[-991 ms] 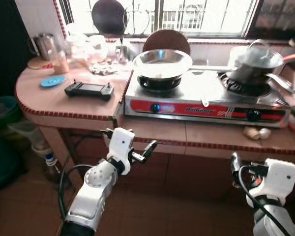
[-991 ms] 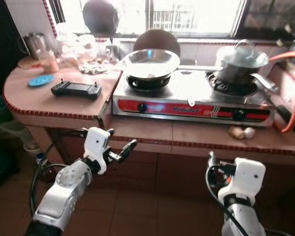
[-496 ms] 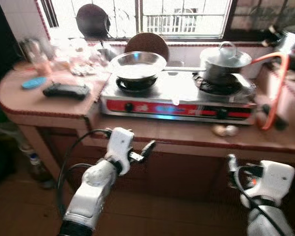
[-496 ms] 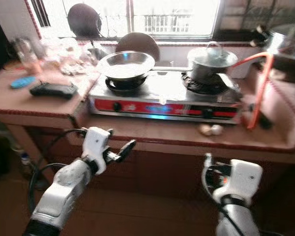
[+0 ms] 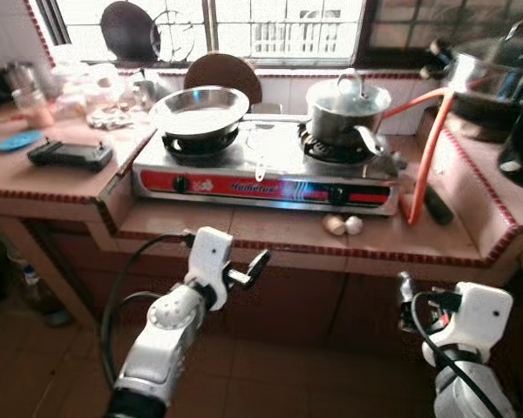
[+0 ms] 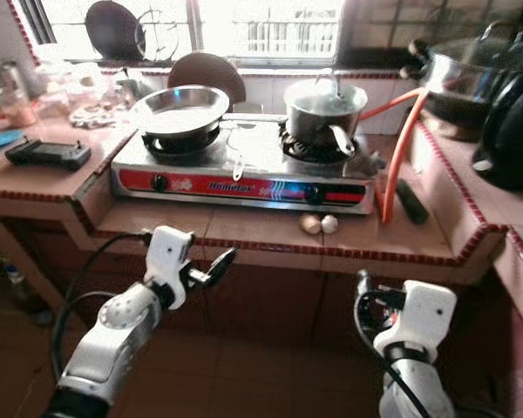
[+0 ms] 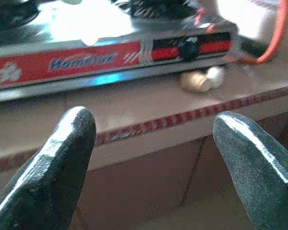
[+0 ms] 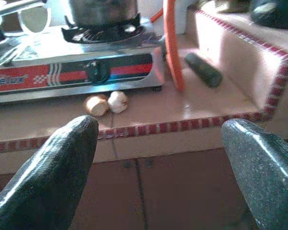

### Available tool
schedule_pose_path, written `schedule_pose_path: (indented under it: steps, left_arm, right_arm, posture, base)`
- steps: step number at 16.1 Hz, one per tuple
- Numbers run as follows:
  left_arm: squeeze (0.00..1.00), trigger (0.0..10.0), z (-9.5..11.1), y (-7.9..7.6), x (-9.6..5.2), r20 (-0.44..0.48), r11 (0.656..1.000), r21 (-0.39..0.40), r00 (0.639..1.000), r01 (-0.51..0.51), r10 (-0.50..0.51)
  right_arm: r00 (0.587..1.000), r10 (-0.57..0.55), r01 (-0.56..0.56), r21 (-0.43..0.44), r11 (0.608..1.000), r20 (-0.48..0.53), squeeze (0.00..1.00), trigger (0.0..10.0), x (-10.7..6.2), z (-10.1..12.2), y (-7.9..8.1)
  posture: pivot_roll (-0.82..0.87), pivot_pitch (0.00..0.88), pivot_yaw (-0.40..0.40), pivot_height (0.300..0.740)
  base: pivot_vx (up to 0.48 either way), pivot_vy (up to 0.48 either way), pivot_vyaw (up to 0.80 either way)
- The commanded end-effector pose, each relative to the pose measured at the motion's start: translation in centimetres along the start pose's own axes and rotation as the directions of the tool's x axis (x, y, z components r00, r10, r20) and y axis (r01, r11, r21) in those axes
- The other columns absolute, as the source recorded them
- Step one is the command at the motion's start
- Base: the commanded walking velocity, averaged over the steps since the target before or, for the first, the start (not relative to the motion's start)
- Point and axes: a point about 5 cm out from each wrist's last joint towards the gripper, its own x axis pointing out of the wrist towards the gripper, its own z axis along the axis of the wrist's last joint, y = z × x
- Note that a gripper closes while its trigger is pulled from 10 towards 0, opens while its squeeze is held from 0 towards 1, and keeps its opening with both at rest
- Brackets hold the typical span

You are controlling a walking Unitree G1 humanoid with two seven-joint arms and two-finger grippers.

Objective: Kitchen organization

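Left gripper (image 5: 260, 261): held below the counter edge at 7 o'clock of the stove, fingers spread, nothing held.
Right gripper (image 8: 158, 158): held low at 5 o'clock, fingers spread wide, nothing held.
Gas stove (image 5: 266, 170): set on the tiled counter (image 5: 270, 235).
Steel bowl (image 5: 199, 109): on left burner.
Lidded pot (image 5: 347, 106): on right burner.
Garlic bulbs (image 5: 343, 225): on the counter, at 5 o'clock of the stove.
Orange hose (image 5: 425, 144): at 3 o'clock of the stove.
Black controller (image 5: 68, 155): at 9 o'clock.

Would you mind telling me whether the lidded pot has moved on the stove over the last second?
No. The lidded pot sits on the stove's right burner as before; the camera shifted.
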Motion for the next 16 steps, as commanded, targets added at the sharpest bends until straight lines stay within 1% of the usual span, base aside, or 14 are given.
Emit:
schedule_pose_path:
  steps: [1,3,5,7,16]
  left_arm:
    - [0.0,10.0,0.4,0.0,0.4,0.003,1.0,-0.008,1.0,-0.006,0.006]
    - [0.0,10.0,0.5,0.1,0.6,-0.005,0.999,-0.03,1.0,-0.017,0.016]
    - [0.0,10.0,0.8,0.3,1.0,0.006,0.999,-0.028,0.999,-0.031,0.031]
    - [0.0,10.0,0.9,0.5,1.3,0.008,0.998,-0.045,0.999,-0.047,0.047]
    - [0.0,10.0,0.8,0.1,1.7,0.0,0.996,-0.071,0.999,-0.049,0.049]
  right_arm:
    - [1.0,0.002,-0.002,0.0,1.0,-0.01,0.0,10.0,0.0,-0.1,0.0]
    - [1.0,-0.002,0.002,-0.002,1.0,-0.007,0.0,10.0,0.1,0.0,-0.1]
    - [1.0,-0.005,0.005,-0.008,1.0,-0.005,0.0,10.0,0.2,0.1,-0.3]
    - [1.0,-0.005,0.005,-0.017,1.0,-0.003,0.0,10.0,0.3,0.3,-0.5]
    - [1.0,0.011,-0.011,-0.036,0.999,-0.001,0.0,10.0,0.5,0.4,-0.6]
  posture:
    - [0.0,0.0,0.034,0.74]
    - [-0.01,0.0,0.037,0.74]
    - [-0.01,0.0,0.032,0.74]
    - [-0.01,0.0,0.027,0.74]
    - [-0.02,0.0,0.025,0.74]
  base:
    - [0.0,0.0,-0.78]
    - [0.0,0.0,-0.78]
    - [0.0,0.0,-0.77]
    - [0.0,0.0,-0.77]
    - [0.0,0.0,-0.77]
